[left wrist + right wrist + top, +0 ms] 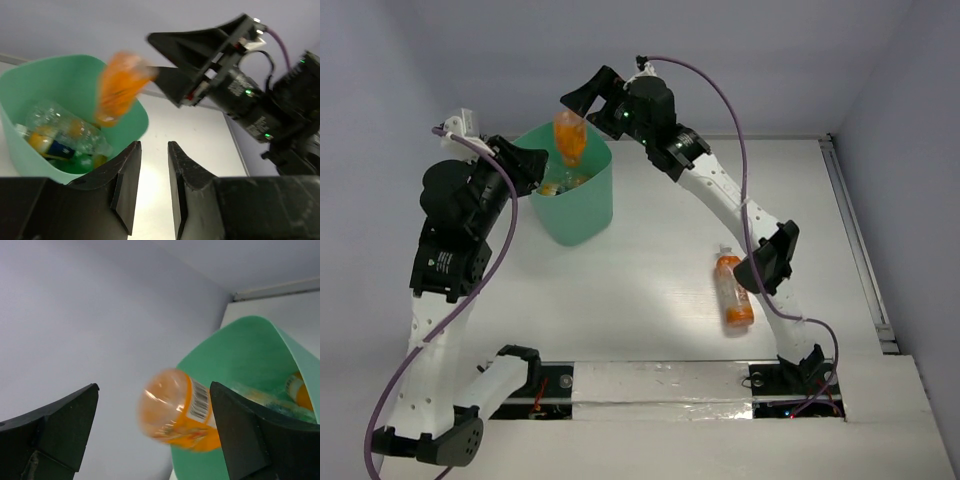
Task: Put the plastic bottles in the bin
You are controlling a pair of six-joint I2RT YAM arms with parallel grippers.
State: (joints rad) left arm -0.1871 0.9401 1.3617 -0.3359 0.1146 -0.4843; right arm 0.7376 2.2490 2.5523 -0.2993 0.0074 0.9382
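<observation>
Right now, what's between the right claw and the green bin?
A blurred orange bottle, in mid-air below the open right gripper and over the bin; the left wrist view shows it best.

Back wall [750,60]: plain, pale lavender-grey; unmarked; meets the counter in a straight seam at the far edge
Left wall [355,150]: same pale tone; a little more shaded towards the near corner
Right wall [915,110]: same tone; bare
Counter [640,300]: white, flat, matte; carries the green bin, an orange bottle and soft grey shadows
Rail [858,250]: pale metal strip along the counter's right edge, running far to near
Tape strip [660,385]: glossy white, laid across the counter's near edge
Light: even and diffuse, from above; no hard shadows
</observation>
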